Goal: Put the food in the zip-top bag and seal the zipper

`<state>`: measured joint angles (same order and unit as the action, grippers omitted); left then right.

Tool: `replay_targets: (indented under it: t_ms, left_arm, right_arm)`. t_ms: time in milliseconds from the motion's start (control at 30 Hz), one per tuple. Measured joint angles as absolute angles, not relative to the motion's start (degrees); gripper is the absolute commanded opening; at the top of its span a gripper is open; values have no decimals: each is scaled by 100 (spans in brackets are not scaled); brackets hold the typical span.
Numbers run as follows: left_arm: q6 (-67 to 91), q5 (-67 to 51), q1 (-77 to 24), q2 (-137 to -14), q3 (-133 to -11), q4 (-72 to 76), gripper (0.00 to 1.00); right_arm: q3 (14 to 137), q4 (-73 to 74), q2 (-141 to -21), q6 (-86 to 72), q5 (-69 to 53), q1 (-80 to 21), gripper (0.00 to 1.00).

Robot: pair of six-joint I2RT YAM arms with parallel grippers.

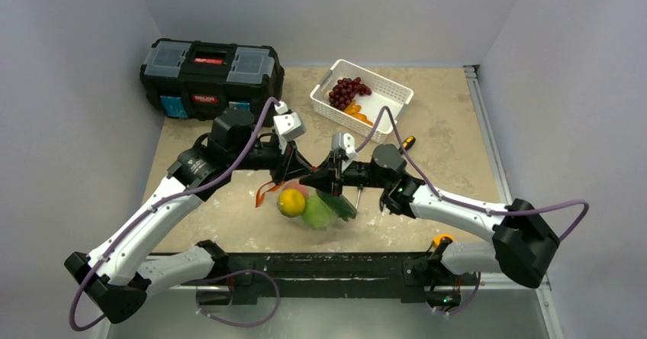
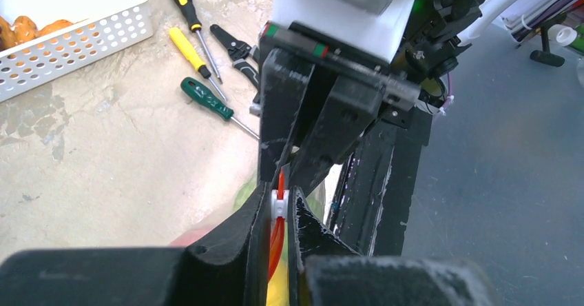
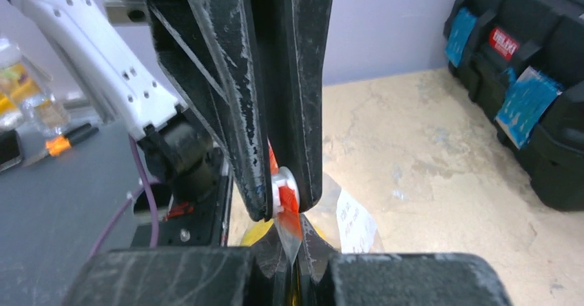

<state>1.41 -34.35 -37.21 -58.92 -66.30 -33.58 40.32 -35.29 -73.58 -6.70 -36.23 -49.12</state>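
Observation:
The zip-top bag (image 1: pixel 319 218) sits near the table's front edge between my arms. Through it show a yellow-orange citrus (image 1: pixel 291 202), a light-green cabbage (image 1: pixel 317 213) and a dark green cucumber (image 1: pixel 337 204). The orange-red zipper (image 1: pixel 267 190) runs along its top. My left gripper (image 2: pixel 279 208) is shut on the white slider (image 2: pixel 279 204), which also shows in the right wrist view (image 3: pixel 281 187). My right gripper (image 3: pixel 296 236) is shut on the zipper's end (image 3: pixel 289 213), right beside the slider. In the top view the left gripper (image 1: pixel 292 172) and right gripper (image 1: pixel 311 180) meet tip to tip above the bag.
A black toolbox (image 1: pixel 210 75) stands at the back left. A white slotted basket (image 1: pixel 362 98) with grapes stands at the back. Screwdrivers (image 2: pixel 205 99) and pliers (image 2: pixel 235 45) lie on the table beside the bag. The black base rail (image 1: pixel 320 266) runs along the near edge.

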Motion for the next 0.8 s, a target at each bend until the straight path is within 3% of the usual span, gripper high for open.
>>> replay_targets:
  t_ms: [333, 800]
  left_arm:
    - [246, -3409, -3730, -5892, -6630, -3424, 0]
    - [235, -3385, -3730, -5671, -6423, -3435, 0]
  right_arm:
    - [3221, -5264, -7017, -2307, -3247, -4906, 0]
    - [2917, -5964, -7052, -3597, -3081, -4827, 0]
